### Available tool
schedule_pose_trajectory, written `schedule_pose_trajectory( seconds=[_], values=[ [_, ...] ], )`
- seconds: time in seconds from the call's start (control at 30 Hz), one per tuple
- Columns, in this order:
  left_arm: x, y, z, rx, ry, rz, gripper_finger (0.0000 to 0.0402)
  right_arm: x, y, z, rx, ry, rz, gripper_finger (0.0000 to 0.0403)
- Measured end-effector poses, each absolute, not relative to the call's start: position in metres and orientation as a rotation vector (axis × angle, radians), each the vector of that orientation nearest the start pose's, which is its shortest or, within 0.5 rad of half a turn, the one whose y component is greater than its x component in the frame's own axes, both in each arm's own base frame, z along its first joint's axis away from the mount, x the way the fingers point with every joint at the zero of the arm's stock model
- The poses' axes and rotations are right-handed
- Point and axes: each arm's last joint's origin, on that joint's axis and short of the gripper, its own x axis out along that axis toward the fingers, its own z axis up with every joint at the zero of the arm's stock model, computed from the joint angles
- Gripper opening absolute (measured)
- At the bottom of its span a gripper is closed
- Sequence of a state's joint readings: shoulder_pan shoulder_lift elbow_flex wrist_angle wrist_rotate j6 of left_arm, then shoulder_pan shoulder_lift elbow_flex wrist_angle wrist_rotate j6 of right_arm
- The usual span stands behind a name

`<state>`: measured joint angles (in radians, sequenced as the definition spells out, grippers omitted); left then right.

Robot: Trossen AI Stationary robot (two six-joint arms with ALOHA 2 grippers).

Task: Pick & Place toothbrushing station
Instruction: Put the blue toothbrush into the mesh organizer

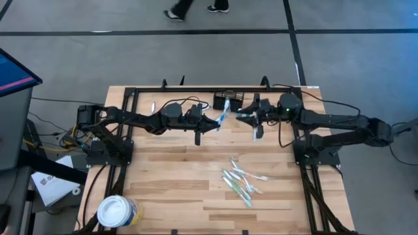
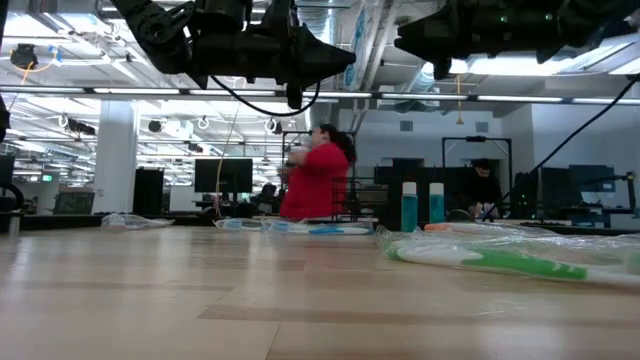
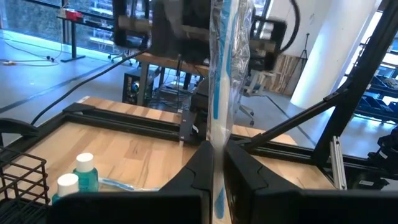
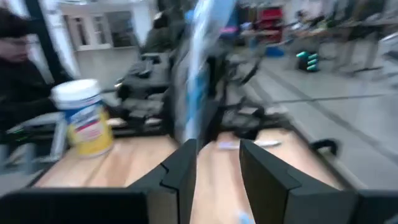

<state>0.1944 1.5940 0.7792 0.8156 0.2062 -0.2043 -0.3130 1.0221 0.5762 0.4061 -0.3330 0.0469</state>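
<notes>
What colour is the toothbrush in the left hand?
Blue and white toothbrush, in clear wrap; clearest in the left wrist view.

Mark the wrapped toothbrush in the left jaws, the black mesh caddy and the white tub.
wrapped toothbrush (image 3: pixel 219 93): left wrist view, mid-handle.
black mesh caddy (image 1: pixel 228 99): high view, top rim.
white tub (image 1: pixel 115 211): high view, lid centre.

The right wrist view is smeared with blur: the round tub (image 4: pixel 84 118) has an unreadable label, and the wrapped toothbrush (image 4: pixel 198 68) ahead of the dark fingers (image 4: pixel 180 171) is just a streak, so contact there can't be judged. From above, the wire caddy (image 1: pixel 228 101) sits half hidden behind both arms. The left wrist view crops it to a mesh corner. The left gripper (image 3: pixel 214 168) runs off the bottom edge, its wrapped brush (image 3: pixel 222 74) off the top.
</notes>
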Motion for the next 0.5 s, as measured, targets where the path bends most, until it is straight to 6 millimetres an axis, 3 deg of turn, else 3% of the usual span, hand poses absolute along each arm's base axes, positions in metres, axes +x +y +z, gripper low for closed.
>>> schedule_pose_trajectory(
  seconds=[0.2, 0.5],
  values=[
    [0.329, 0.059, 0.231, -0.179, -0.003, -0.012, 0.0006, 0.229, -0.063, 0.264, 0.064, 0.008, 0.061, 0.0114],
    [0.329, 0.059, 0.231, -0.179, -0.003, -0.012, 0.0006, 0.236, -0.063, 0.266, 0.036, -0.070, 0.121, 0.0114]
  ],
)
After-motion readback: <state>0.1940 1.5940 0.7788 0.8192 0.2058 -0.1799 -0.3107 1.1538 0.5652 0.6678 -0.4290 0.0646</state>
